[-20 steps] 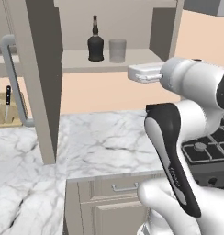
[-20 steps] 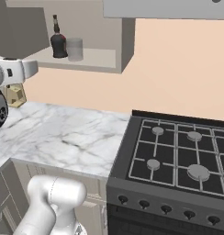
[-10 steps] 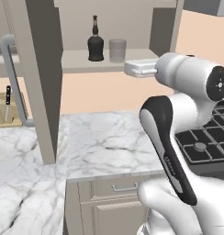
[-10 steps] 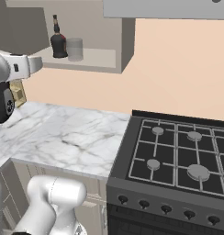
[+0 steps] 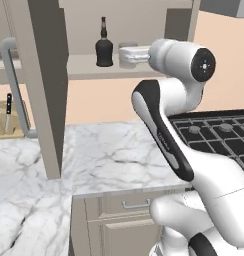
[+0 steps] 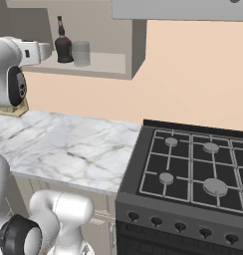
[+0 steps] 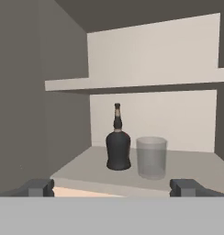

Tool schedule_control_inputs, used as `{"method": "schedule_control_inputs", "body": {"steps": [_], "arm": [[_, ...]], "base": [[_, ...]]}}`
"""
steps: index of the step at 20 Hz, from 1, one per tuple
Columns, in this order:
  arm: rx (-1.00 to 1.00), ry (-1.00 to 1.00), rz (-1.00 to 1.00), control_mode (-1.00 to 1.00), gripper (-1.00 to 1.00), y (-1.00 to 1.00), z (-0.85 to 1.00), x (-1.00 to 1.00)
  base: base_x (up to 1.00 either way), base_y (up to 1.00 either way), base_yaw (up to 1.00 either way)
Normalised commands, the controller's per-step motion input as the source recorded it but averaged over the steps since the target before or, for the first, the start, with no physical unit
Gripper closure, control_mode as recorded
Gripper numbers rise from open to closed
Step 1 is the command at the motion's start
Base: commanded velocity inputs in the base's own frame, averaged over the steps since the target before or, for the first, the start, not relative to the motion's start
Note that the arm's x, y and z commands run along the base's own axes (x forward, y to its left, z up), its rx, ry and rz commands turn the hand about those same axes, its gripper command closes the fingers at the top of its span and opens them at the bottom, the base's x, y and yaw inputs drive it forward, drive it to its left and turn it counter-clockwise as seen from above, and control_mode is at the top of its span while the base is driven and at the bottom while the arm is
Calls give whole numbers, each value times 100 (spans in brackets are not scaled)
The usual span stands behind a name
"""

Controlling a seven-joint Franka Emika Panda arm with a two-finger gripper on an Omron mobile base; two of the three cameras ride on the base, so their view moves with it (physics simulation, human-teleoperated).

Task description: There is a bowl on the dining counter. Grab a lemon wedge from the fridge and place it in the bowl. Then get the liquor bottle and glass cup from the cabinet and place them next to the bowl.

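The bottle looks like smooth black glass with a soft sheen, the cup translucent grey glass. The shelf is matt cream; the table is polished white marble, grey-veined

Lower cabinet shelf, pale and flat, bearing two upright items. The liquor bottle stands near the shelf's middle; the glass cup stands just beside the bottle, slightly nearer the shelf's front edge.
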Motion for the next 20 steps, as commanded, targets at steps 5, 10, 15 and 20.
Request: {"method": "schedule_control_inputs", "body": {"steps": [5, 10, 15, 20], "arm": [[0, 0, 0, -100, -100, 7, 10, 69], [0, 0, 0, -100, -100, 0, 16, 72], [0, 0, 0, -100, -100, 1, 18, 77], [0, 0, 0, -100, -100, 4, 5, 63]], "base": [[0, 0, 0], [0, 0, 0], [0, 0, 0], [0, 0, 0]]}}
